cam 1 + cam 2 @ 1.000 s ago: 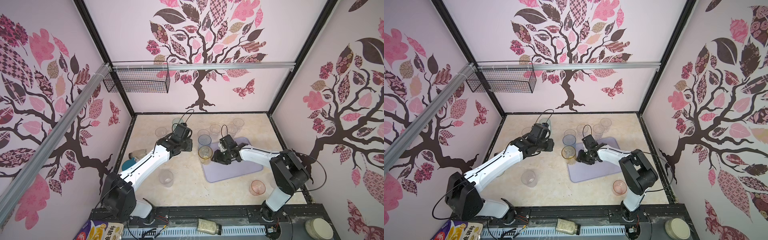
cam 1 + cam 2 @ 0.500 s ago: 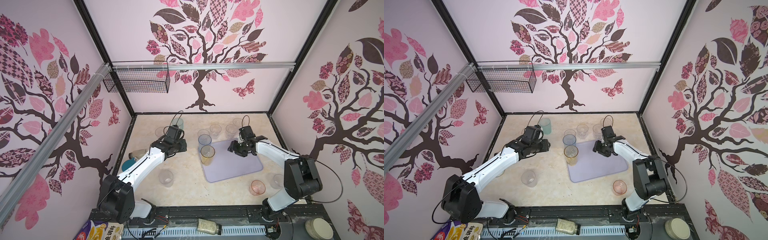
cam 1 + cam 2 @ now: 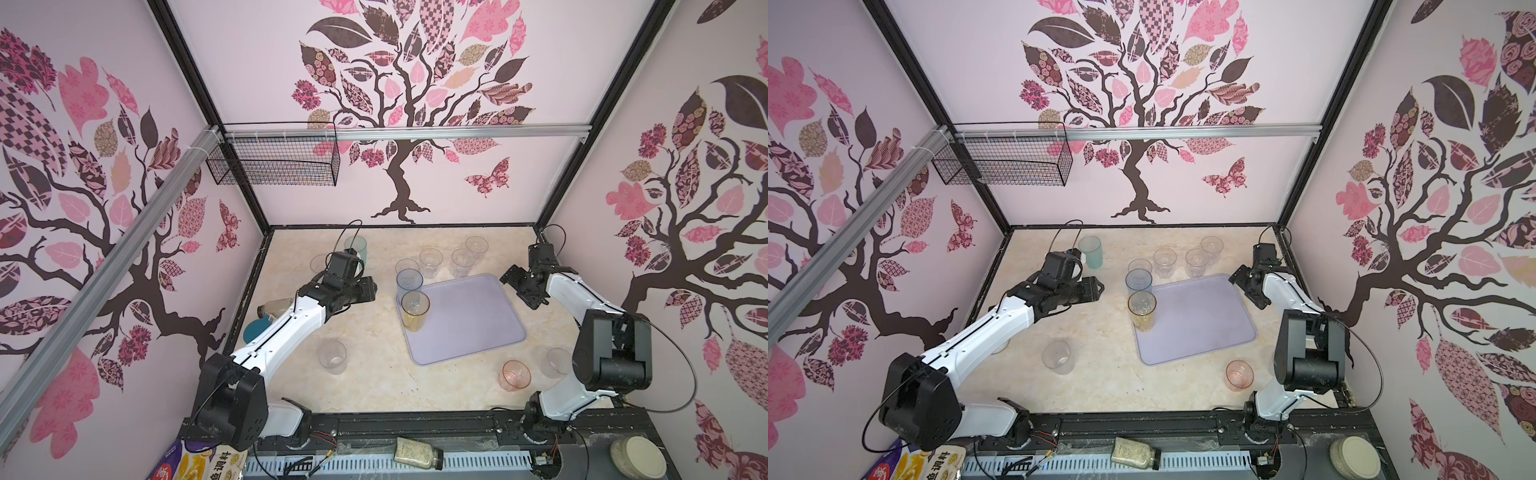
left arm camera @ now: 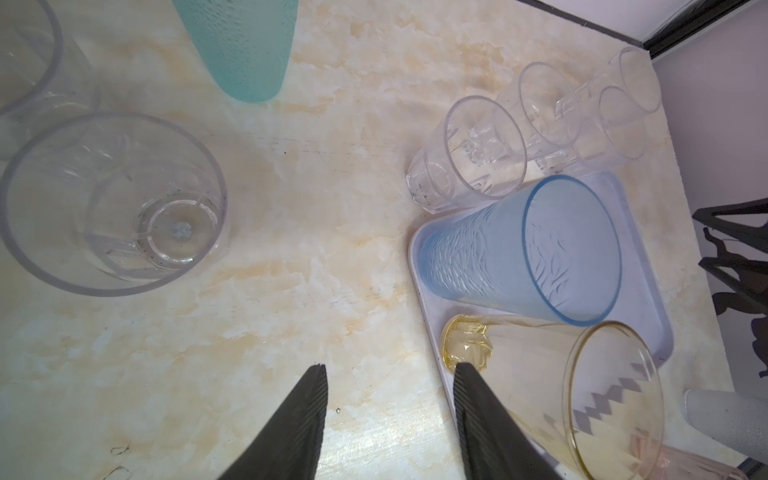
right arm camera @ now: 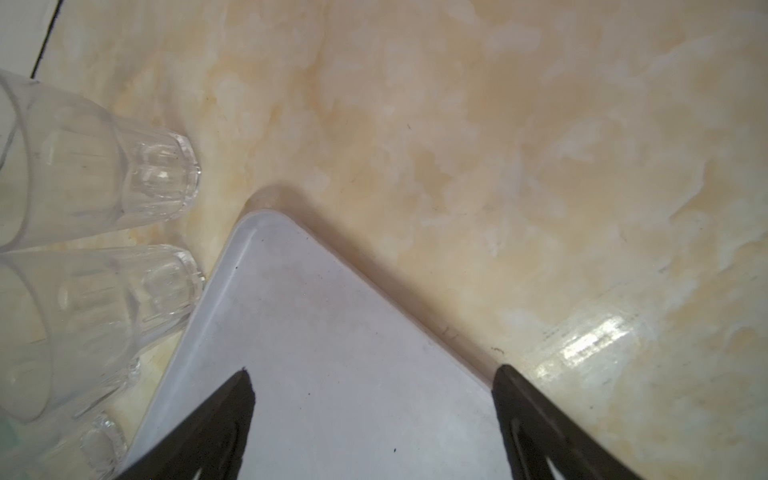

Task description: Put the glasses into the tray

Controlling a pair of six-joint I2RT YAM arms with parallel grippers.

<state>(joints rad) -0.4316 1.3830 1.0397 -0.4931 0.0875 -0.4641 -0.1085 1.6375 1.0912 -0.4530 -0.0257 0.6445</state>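
Lavender tray (image 3: 469,324) lay mid-table, only partly filled.
The right gripper (image 5: 372,369) gaped wide, empty, above a tray corner; the left gripper (image 4: 389,366) stood half open, empty, over bare tabletop (image 4: 291,291) beside the tray; blue-grey glass (image 3: 409,282) and amber glass (image 3: 414,311) stood upright at its left edge.

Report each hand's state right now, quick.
Left hand: open, holding nothing.
Right hand: open, holding nothing, over a corner of the tray.
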